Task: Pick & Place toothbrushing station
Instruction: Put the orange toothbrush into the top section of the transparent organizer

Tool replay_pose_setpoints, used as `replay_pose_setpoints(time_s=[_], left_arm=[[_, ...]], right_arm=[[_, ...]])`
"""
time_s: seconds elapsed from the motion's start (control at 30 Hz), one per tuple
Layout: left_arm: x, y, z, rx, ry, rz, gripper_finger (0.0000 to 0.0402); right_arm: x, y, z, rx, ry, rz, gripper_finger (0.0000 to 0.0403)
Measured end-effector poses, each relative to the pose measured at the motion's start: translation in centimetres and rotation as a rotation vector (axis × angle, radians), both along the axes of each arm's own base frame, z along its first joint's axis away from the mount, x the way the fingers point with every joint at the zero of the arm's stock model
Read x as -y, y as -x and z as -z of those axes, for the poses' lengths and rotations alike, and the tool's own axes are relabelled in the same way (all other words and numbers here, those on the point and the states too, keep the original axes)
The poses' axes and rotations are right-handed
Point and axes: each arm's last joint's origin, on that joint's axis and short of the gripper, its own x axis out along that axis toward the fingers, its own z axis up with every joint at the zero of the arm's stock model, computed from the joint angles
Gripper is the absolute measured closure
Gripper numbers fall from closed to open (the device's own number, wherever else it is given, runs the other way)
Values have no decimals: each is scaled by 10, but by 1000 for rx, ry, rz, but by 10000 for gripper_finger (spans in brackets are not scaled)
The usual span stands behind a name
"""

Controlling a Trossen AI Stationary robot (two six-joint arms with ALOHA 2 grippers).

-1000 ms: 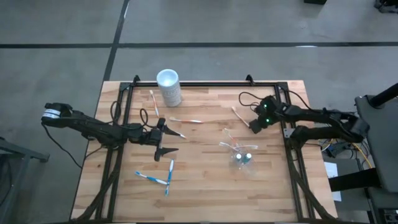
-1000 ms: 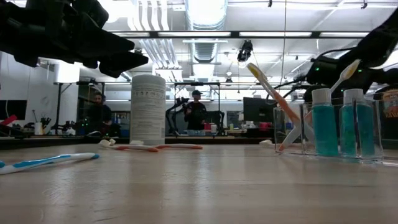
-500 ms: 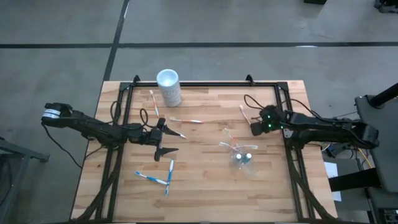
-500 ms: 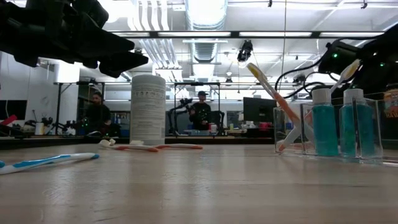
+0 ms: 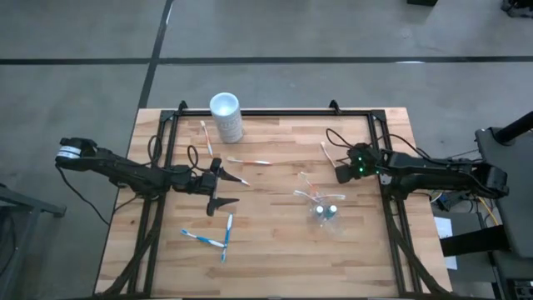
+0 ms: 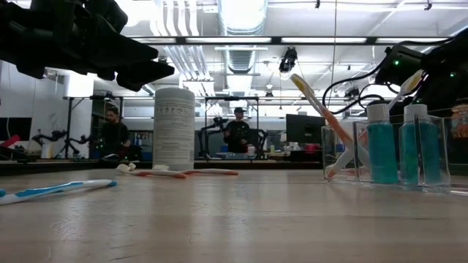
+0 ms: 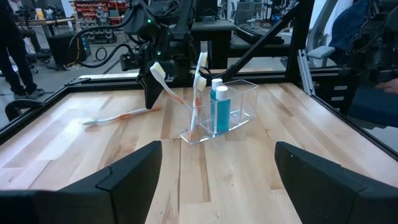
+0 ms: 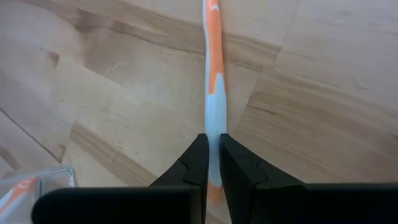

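The right end effector [image 5: 340, 172] sits low over the table [image 5: 275, 242] near its right edge, toward the far side. Its fingers [image 8: 198, 163] are clenched on an orange-and-white toothbrush [image 8: 213, 106], whose handle runs straight out from between them over the wood; in the high view the brush [image 5: 326, 153] points toward the far edge.

The left end effector [image 5: 223, 185] hovers over the left half of the table, about midway between the near and far edges, released, its two fingers [image 7: 127, 171] spread wide with nothing between them.

The toothbrushing station [image 5: 325, 206] is a clear plastic holder standing right of the table's centre, nearer the right edge than the left, apart from both end effectors. The left wrist view shows three toothbrushes leaning in it [image 7: 217, 112] and a teal bottle with a white cap [image 7: 218, 109]; the low view shows two such bottles side by side [image 6: 382, 142].

Another orange-and-white toothbrush [image 5: 248, 161] lies flat near the middle toward the far edge. Two blue-and-white toothbrushes [image 5: 216, 236] lie close together near the near edge, left of centre. A tall white cup [image 5: 226, 116] stands at the far edge, left of centre.
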Motion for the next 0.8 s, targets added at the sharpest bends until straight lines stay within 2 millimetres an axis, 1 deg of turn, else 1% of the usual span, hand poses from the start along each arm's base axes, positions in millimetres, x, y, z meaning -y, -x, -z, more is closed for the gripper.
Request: replay_pose_setpoints(time_s=[0.17,0.5,0.8], left_arm=[[0,0,0,0,0,0,83],[0,0,0,0,0,0,83],[0,0,0,0,0,0,83]], right_arm=[[0,-1,-2,17,9,-1,367],[1,0,-7,3,40,18,320],[5,-7,-23,21,62,13,291]])
